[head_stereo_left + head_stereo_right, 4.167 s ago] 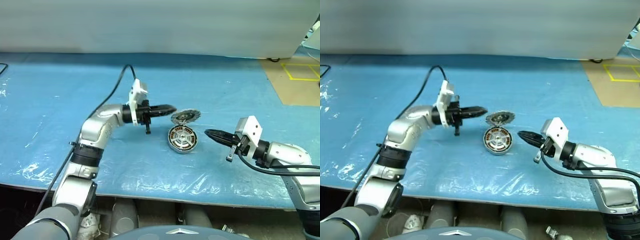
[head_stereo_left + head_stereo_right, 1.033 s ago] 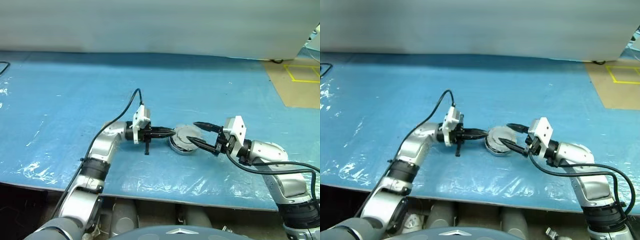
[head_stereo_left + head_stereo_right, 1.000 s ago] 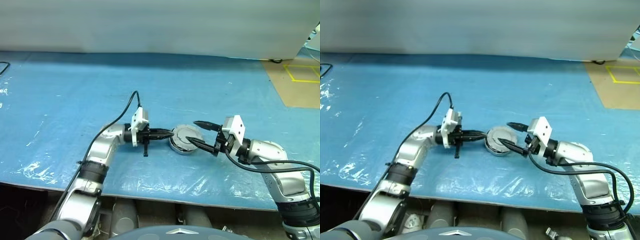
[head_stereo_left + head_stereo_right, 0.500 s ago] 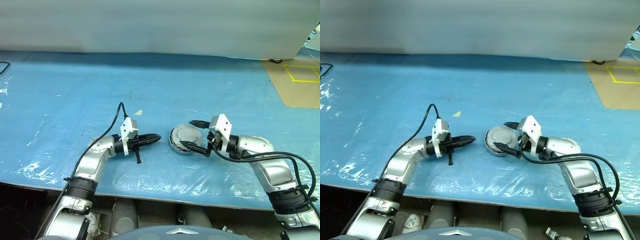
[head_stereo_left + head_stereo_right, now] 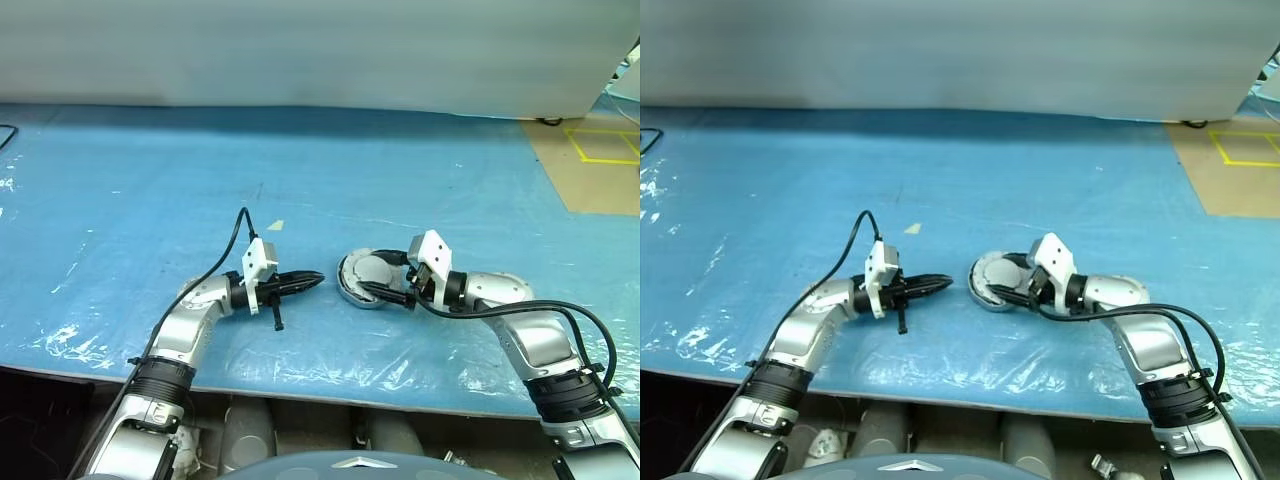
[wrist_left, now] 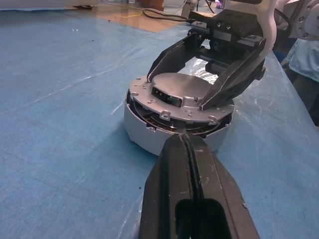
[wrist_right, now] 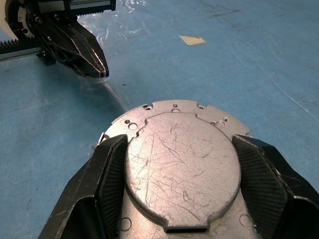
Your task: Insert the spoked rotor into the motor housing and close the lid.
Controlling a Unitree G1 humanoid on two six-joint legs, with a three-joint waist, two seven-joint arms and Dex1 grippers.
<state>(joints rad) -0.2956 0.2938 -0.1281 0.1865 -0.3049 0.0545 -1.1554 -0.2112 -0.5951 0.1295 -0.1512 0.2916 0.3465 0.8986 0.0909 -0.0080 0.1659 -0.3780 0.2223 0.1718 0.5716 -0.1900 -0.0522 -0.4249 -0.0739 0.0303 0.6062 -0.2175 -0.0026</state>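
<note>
The motor housing point(image 5: 368, 280) sits on the blue-covered bench point(image 5: 130, 190), with the lid point(image 7: 182, 164) lying on top of it, smooth silver face up.

The right claw point(image 5: 383, 274) straddles the lid, its two fingers spread to either side of the raised centre plate; the pads sit against or just beside the plate's edges, and contact cannot be confirmed.

The left claw point(image 5: 312, 278) is shut with nothing in it. It points toward the housing from the other side, near it but apart.

The left wrist view shows what the head views do not. The lid is not flush there: a dark gap runs between its rim and the housing wall point(image 6: 144, 130), and dark parts show inside.

The right wrist view shows the lid's scratched face and rim holes.

A small pale scrap point(image 5: 275, 225) lies on the bench beyond the left claw, well clear. Clear plastic film point(image 5: 330, 355) covers the bench's near edge.
</note>
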